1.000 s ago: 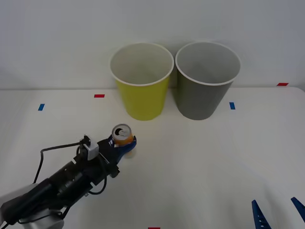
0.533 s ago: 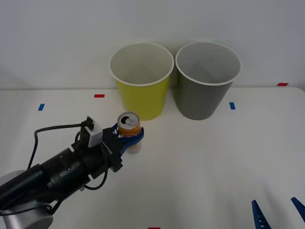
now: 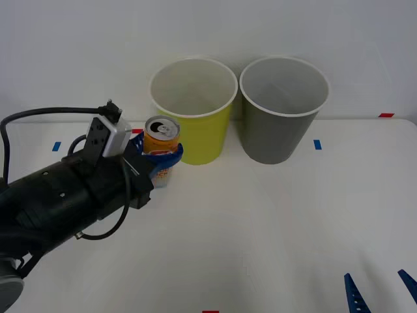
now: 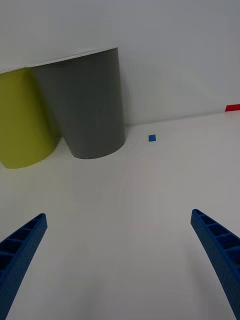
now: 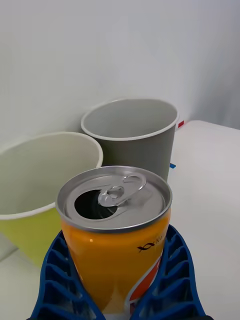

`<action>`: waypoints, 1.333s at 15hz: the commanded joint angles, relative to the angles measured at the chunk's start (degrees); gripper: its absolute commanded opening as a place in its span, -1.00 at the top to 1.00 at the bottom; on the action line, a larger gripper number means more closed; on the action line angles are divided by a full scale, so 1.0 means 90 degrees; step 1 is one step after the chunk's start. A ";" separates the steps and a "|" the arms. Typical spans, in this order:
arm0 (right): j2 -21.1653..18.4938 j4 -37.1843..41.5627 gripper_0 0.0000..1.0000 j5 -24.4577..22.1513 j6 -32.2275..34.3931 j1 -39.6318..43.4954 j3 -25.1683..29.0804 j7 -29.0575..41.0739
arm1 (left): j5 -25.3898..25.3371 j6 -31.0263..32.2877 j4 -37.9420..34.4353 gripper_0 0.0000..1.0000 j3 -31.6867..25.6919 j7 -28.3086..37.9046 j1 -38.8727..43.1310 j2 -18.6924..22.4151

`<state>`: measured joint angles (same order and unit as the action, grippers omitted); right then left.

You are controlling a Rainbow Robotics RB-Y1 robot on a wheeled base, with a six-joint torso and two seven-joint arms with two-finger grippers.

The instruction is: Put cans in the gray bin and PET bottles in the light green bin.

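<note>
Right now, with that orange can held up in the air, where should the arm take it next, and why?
Probably rightward, past the light green bin to above the gray bin. The left gripper grips the can upright, beside the green bin's left wall, and cans belong in the gray one. The right gripper waits open, low at the right.
</note>
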<state>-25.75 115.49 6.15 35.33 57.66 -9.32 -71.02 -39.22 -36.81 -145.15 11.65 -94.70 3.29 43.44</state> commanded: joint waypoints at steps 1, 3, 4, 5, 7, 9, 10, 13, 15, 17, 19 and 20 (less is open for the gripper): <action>0.0000 0.0000 -1.00 0.0000 0.0000 0.0000 0.0000 0.0000 | -0.0906 -0.1447 -0.0538 1.00 -0.1275 -0.0191 -0.0307 -0.0940; 0.0000 0.0000 -1.00 0.0000 0.0000 0.0000 0.0000 0.0000 | -0.1453 -0.1857 -0.0538 1.00 -0.1812 -0.0220 -0.0697 -0.1360; 0.0000 0.0000 -1.00 0.0000 0.0000 0.0000 0.0000 0.0000 | -0.1677 -0.2140 -0.0538 1.00 -0.2056 -0.0210 -0.0942 -0.1585; 0.0000 0.0000 -1.00 0.0000 0.0000 0.0000 0.0000 0.0000 | -0.1873 -0.2345 -0.0538 1.00 -0.2271 -0.0210 -0.1166 -0.1809; 0.0000 0.0000 -1.00 0.0000 0.0000 0.0000 0.0000 0.0000 | -0.1941 -0.2355 -0.0538 1.00 -0.2427 -0.0191 -0.1332 -0.2034; 0.0000 0.0000 -1.00 0.0000 0.0000 0.0000 0.0000 0.0000 | -0.1941 -0.2355 -0.0538 1.00 -0.2583 -0.0142 -0.1576 -0.2190; 0.0000 0.0000 -1.00 0.0000 0.0000 0.0000 0.0000 0.0000 | -0.1931 -0.2365 -0.0538 1.00 -0.2642 -0.0113 -0.1723 -0.2200; 0.0000 0.0000 -1.00 0.0000 0.0000 0.0000 0.0000 0.0000 | -0.1824 -0.2931 -0.0538 1.00 -0.2769 0.0014 -0.2514 -0.2239; 0.0000 0.0000 -1.00 0.0000 0.0000 0.0000 0.0000 0.0000 | -0.1843 -0.3371 -0.0210 1.00 -0.2769 0.0093 -0.3178 -0.2376; 0.0000 0.0000 -1.00 0.0000 0.0000 0.0000 0.0000 0.0000 | -0.1882 -0.3957 0.0288 1.00 -0.2759 0.0180 -0.3949 -0.2483; 0.0000 0.0000 -1.00 0.0000 0.0000 0.0000 0.0000 0.0000 | -0.1892 -0.4113 0.0845 1.00 -0.2583 0.0288 -0.4545 -0.2522; 0.0000 0.0000 -1.00 0.0000 0.0000 0.0000 0.0000 0.0000 | -0.1902 -0.4113 0.1079 1.00 -0.2476 0.0317 -0.4731 -0.2522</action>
<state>-25.75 115.49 6.15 35.33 57.66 -9.32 -71.02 -56.22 -73.60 -137.88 -11.92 -92.44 -37.12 20.93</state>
